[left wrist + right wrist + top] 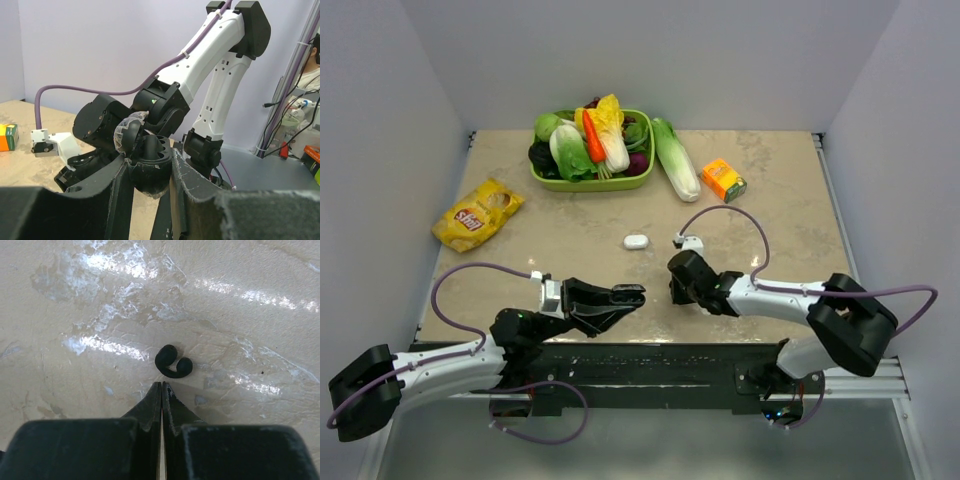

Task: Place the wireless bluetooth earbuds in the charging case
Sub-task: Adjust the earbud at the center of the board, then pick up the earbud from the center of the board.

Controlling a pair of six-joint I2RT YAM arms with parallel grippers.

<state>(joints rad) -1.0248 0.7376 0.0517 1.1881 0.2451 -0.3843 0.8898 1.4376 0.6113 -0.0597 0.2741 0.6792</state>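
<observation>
A black charging case (150,167) with its lid (127,134) hinged open is clamped between the fingers of my left gripper (150,164), held above the table's near edge (630,294). One glossy black earbud (173,362), curled like a hook, lies on the table. My right gripper (161,385) points down at the table with its tips just short of that earbud, shut with nothing in it. In the top view the right gripper (676,291) stands close to the right of the held case, and the earbud is hidden there. No other earbuds show.
A small white oval case (636,241) lies mid-table. At the back are a green basket (588,186) of vegetables, a napa cabbage (676,158) and an orange carton (724,180). A yellow chips bag (477,213) lies at the left.
</observation>
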